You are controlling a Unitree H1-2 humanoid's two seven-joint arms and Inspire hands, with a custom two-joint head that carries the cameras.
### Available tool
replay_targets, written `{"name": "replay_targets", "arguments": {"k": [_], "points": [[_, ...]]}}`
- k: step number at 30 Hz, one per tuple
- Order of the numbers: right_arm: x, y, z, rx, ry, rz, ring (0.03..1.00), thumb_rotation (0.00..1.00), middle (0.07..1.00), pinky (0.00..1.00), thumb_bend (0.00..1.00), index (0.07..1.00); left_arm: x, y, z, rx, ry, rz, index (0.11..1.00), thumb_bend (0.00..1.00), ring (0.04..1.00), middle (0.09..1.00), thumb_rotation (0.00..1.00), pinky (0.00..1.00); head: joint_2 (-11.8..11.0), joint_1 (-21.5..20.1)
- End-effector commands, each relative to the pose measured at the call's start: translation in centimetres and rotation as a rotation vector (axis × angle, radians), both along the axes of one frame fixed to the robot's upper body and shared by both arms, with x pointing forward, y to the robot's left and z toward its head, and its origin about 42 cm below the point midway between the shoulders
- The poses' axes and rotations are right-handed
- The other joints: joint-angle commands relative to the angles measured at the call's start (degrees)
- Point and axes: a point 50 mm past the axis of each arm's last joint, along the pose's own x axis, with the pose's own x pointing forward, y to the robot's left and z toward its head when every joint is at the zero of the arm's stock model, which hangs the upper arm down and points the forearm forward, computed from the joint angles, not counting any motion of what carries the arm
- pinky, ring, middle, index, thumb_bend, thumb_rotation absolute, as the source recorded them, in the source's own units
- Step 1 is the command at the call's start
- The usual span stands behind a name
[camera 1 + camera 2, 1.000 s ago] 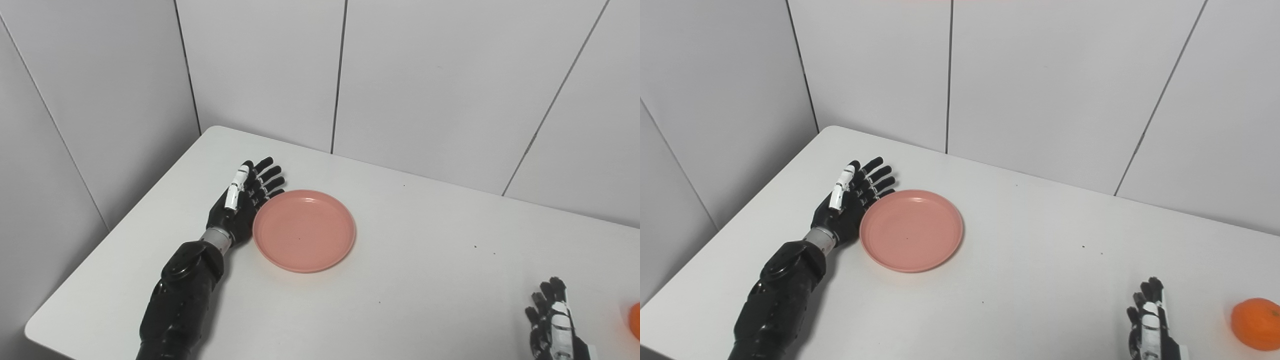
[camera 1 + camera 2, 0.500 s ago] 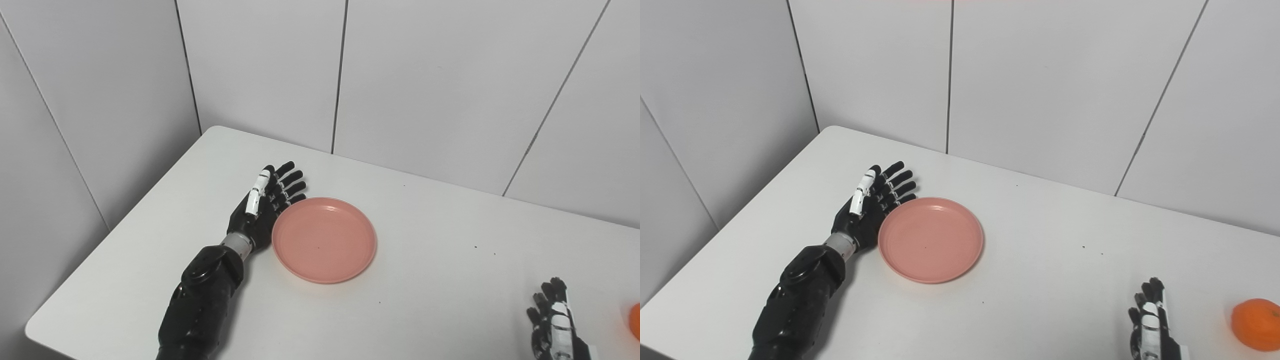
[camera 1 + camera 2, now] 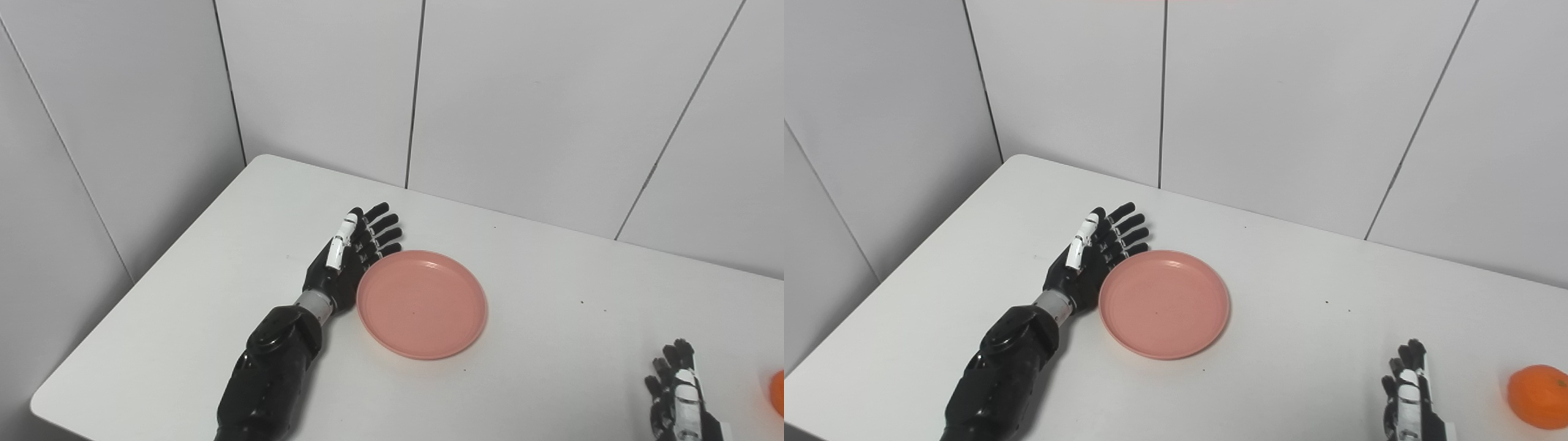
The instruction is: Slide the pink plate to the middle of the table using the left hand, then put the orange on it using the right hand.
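Note:
The pink plate (image 3: pixel 422 304) lies flat on the white table (image 3: pixel 196 294), left of its middle. My left hand (image 3: pixel 350 258) stands on edge against the plate's left rim, open, fingers stretched toward the wall, palm touching the rim. At the bottom right my right hand (image 3: pixel 1410 398) rests low by the table's near edge, open and holding nothing, partly cut off by the picture. The orange (image 3: pixel 1532 396) sits on the table just right of that hand, a small gap between them; in the left eye view only the orange's edge (image 3: pixel 778 392) shows.
White wall panels (image 3: pixel 514 110) close off the table at the back and on the left. The table's rounded left corner (image 3: pixel 46 407) is near my left forearm. A few dark specks (image 3: pixel 580 302) mark the table surface.
My left hand has pushed the pink plate to the right and slightly nearer, staying against its left rim throughout. The right hand and the orange have not moved.

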Motion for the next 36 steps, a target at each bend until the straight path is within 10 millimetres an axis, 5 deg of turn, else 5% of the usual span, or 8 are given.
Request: {"name": "replay_targets", "arguments": {"k": [1, 22, 36], "points": [[0.3, 0.2, 1.1, 0.008, -0.059, -0.001, 0.998, 1.0, 1.0, 1.0, 0.14, 1.0, 0.1, -1.1, -0.5, 0.007, 0.023, -0.029, 0.85, 0.32, 0.868, 0.874, 1.0, 0.86, 0.1, -0.14], [0.5, 0.5, 0.8, 0.021, -0.056, 0.014, 1.0, 1.0, 1.0, 1.0, 0.18, 1.0, 0.1, -5.2, -1.4, -0.006, 0.04, -0.12, 0.868, 0.34, 0.883, 0.887, 1.0, 0.87, 1.41, -3.37], [0.7, 0.9, 0.4, 0.032, -0.06, -0.011, 0.997, 1.0, 1.0, 1.0, 0.19, 1.0, -0.4, -10.1, -1.3, 0.018, 0.04, -0.194, 0.874, 0.36, 0.882, 0.887, 1.0, 0.87, 2.77, -6.52]]}}
